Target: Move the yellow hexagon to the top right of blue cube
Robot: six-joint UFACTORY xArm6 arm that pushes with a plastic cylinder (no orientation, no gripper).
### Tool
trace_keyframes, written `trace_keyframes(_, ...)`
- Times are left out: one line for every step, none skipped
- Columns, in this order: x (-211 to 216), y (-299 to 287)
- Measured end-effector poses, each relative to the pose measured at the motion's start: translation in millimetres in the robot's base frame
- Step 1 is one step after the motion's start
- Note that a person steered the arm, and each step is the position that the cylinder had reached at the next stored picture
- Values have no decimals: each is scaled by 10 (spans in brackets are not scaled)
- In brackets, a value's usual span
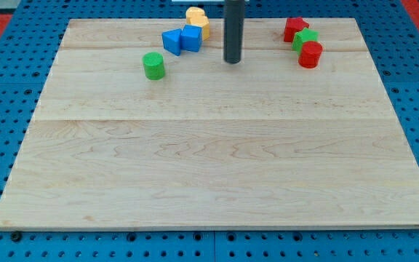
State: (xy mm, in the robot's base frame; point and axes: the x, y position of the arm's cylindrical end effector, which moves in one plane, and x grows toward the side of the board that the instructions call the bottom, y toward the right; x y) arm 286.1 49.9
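I have no jaws to spread or press together, only a straight dark rod, and my tip (pixel 232 61) rests on the wooden board (pixel 209 167) near the view's top, touching nothing. The nearest blocks are to the view's left of it: the blue cube (pixel 191 37), with a second blue block (pixel 172 41) tight against its left side, and the yellow hexagon (pixel 197 20) sitting just behind the cube, toward the view's top, apparently touching it, though the two overlap from this angle and I cannot be sure. The hexagon is already above the cube and only slightly to its right, so I judge the step in hand to be a short nudge toward the view's right. To do it well I should bring my tip around to the hexagon's left side near the board's top edge, without clipping either blue block, then push slowly rightward so the hexagon slides clear and does not run off the top edge. The green cylinder (pixel 153 65) lies lower left, well apart. Far right, a red block (pixel 294 28), a green block (pixel 305 38) and a red cylinder (pixel 310 54) cluster together, out of my path.
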Motion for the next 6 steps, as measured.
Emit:
trace_keyframes(-624, -5)
trace_keyframes(-941, -112)
trace_keyframes(-940, -181)
trace_keyframes(-939, -712)
trace_keyframes(-945, -2052)
trace_keyframes(-923, -2758)
